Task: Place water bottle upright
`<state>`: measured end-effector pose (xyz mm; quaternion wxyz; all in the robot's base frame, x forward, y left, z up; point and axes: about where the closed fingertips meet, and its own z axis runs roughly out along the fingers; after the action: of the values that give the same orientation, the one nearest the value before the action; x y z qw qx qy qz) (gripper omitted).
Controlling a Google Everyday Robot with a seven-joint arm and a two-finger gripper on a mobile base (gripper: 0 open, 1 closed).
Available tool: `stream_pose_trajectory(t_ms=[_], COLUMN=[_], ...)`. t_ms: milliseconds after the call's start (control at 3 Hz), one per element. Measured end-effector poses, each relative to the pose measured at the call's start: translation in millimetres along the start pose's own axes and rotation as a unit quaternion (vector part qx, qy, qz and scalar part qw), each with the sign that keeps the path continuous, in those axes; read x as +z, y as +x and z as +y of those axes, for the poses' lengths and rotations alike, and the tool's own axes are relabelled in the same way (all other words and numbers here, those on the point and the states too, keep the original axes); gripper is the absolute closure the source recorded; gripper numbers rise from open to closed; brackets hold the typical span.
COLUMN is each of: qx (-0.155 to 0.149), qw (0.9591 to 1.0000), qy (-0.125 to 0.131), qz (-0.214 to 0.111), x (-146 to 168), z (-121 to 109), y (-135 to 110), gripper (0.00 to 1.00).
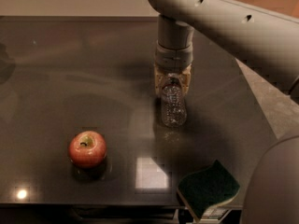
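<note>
water bottle (174,107); clear, ribbed; on dark table (70,78), right of centre; hand closing around upper end
</note>
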<state>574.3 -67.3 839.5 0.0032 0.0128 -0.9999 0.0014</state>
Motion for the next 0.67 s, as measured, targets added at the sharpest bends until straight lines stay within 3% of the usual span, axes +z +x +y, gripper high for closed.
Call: stream_pose_trajectory(t_ms=[333,667], qx=[-0.043,-0.116], qw=[0.9989,0.992], qy=[0.006,0.011], qz=[-0.016,-0.049], x=[-14.1,-39.7], z=[10.3,23.9], y=[-3.9,-9.9], gripper=[0.85,1.0])
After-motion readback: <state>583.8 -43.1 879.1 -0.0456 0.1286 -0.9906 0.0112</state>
